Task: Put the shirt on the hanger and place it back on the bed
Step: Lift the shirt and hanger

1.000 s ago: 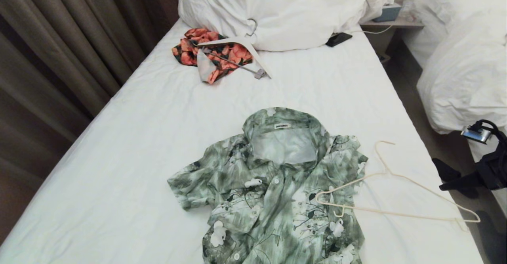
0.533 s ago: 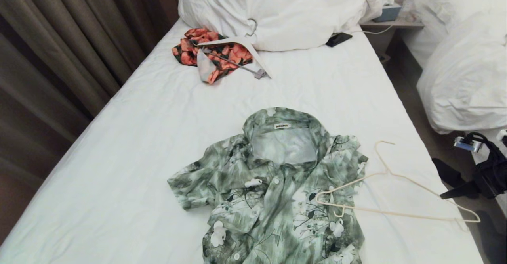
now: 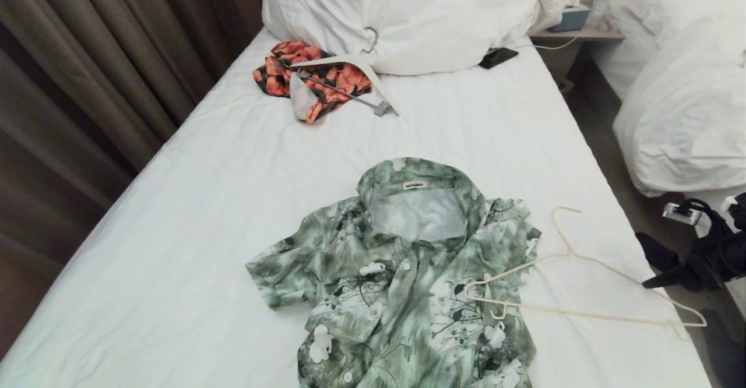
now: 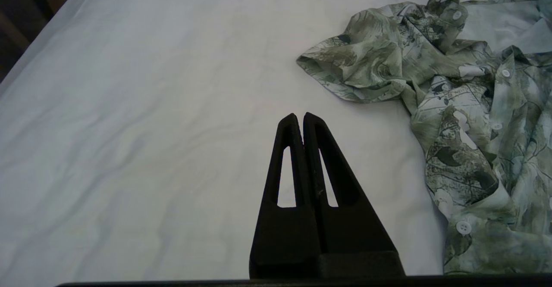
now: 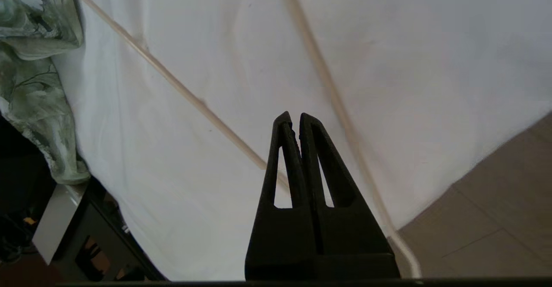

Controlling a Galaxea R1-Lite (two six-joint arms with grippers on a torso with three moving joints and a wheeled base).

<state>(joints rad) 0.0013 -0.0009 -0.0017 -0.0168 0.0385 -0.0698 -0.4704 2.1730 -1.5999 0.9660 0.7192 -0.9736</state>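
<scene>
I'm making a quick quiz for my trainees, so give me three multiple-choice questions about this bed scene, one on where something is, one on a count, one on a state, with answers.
1. Where does the hanger lie?
A. On the pillows
B. On the bed, one end over the shirt, toward the robot's right
C. On the floor

2. How many hangers show on this bed?
A. One
B. Two
C. Three

3. How is the left end effector?
A. Shut on nothing, over bare sheet
B. Wide open
C. Shut on a sleeve

Answers: 1 B, the head view shows its left tip resting on the shirt's side. 2 B, the thin cream one, plus a thicker white hanger on the orange garment. 3 A, the left wrist view shows its fingers pressed together beside the shirt.
</scene>
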